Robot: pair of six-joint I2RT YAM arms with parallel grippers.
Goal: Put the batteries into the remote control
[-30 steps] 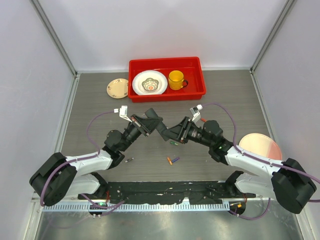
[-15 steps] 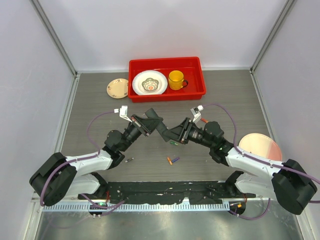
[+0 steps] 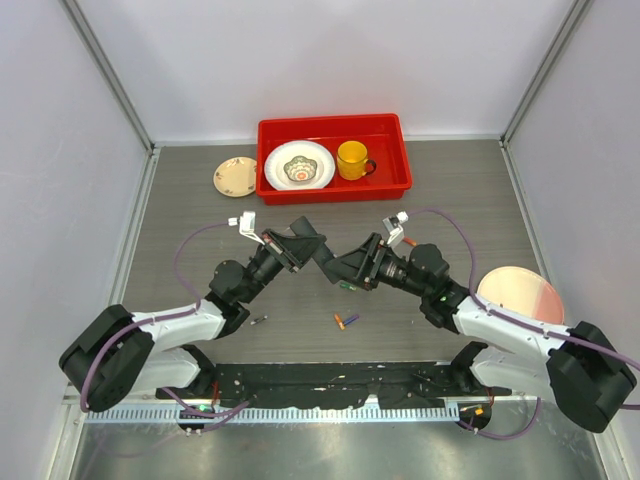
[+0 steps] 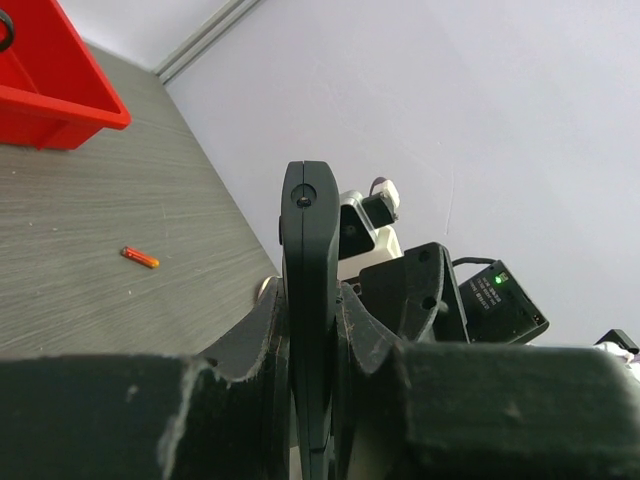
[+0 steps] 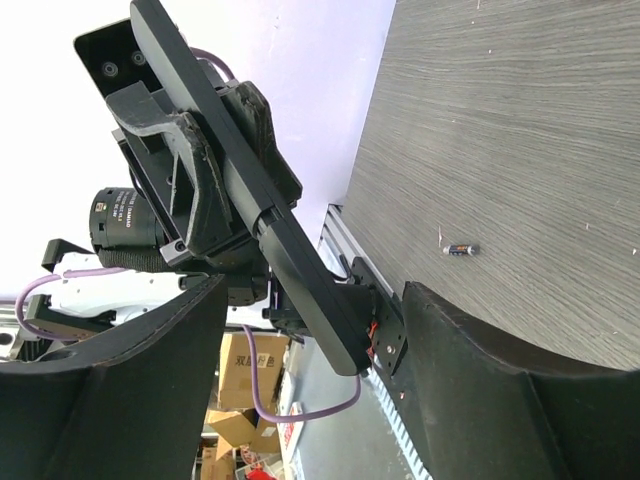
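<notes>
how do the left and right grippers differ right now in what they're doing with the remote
The left gripper is shut on the remote control, holding it edge-on off the table; the right gripper stands open, gripping nothing. The left gripper carries the remote alone; the right gripper only frames its free end between wide fingers. Both meet nose to nose above mid-table.

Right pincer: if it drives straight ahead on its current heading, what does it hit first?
The remote control, which the left pincer holds clamped. In the right wrist view it crosses the gap between the open fingers of the right pincer, directly ahead. Contact would probably come almost at once, though depth is hard to judge.
</notes>
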